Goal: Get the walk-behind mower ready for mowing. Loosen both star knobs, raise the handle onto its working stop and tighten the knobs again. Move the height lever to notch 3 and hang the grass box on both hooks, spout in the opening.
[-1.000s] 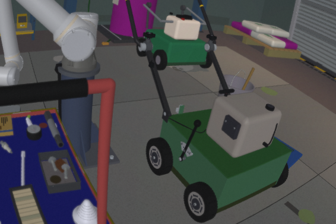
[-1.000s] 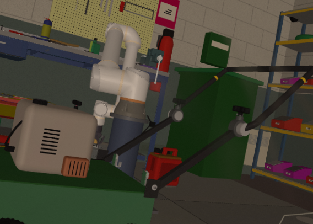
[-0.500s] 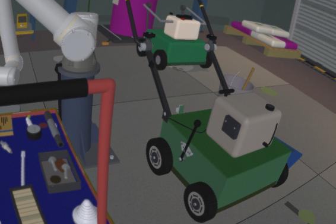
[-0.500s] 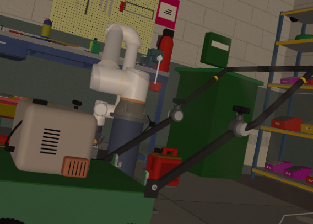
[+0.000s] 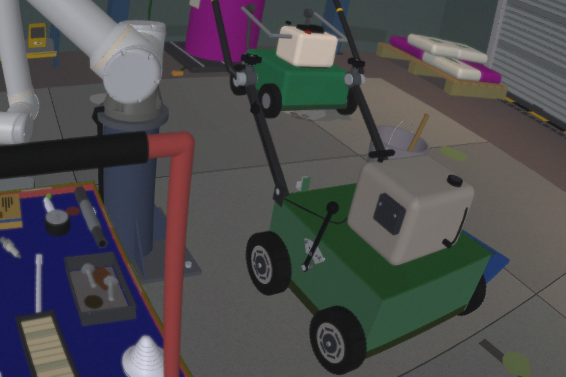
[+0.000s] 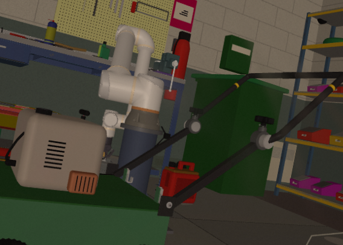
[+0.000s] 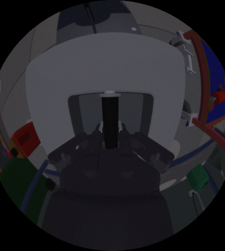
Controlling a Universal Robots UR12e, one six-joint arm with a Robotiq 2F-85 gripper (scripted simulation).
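The grass box (image 7: 103, 81), a pale grey shell, fills the wrist camera, and its black ribbed carry grip (image 7: 110, 119) runs across a recess in its top. The green mower (image 5: 370, 263) stands on the floor with its black handle (image 5: 280, 53) raised and a star knob (image 6: 264, 120) at each handle joint. The height lever (image 5: 320, 233) with a black ball end leans up from the near side of the deck. Two pale hooks (image 6: 128, 174) stand at the rear edge of the deck. My gripper (image 7: 110, 129) sits over the grass box and is closed around the carry grip.
The red and black frame of the tool cart (image 5: 170, 233) stands close on one side, with small tools on its blue top. The arm's pedestal (image 5: 127, 193) rises between cart and mower. A red fuel can (image 6: 178, 179) sits behind the handle tubes, and a second mower (image 5: 305, 78) stands farther back.
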